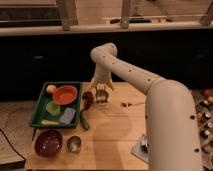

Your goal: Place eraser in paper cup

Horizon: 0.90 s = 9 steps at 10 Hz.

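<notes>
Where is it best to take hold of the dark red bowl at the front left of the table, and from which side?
Probably its rim, from above: the dark red bowl stands upright and open, likely too wide to span. Choose the left rim, since the metal bowl sits close on its right. The gripper hangs farther back, right of the green tray.

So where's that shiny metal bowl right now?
The metal bowl sits front left on the table in the camera view, right of the dark red bowl; the gripper hovers farther back, beside the green tray.
</notes>
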Tool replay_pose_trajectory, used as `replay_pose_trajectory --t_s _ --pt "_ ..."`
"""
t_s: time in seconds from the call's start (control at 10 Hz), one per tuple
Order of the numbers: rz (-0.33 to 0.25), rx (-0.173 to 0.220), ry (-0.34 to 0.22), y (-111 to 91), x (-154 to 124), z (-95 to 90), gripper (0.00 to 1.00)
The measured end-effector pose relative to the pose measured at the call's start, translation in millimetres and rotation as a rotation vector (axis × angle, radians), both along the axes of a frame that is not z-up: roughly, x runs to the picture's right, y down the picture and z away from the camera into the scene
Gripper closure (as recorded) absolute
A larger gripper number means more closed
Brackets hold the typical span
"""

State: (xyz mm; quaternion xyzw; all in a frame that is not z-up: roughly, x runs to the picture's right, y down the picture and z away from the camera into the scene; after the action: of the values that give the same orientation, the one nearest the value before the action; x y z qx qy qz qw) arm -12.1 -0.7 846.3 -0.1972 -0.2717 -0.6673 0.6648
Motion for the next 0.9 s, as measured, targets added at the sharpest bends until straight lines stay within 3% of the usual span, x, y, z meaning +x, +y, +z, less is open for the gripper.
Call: replay_pose_trajectory --t_s 0.4,0.9 --pt "0.005 0.051 -0.002 -24 -3 -12.3 0.20" --pt "-0.007 0.069 -0.002 -26 -4 -16.0 0.20"
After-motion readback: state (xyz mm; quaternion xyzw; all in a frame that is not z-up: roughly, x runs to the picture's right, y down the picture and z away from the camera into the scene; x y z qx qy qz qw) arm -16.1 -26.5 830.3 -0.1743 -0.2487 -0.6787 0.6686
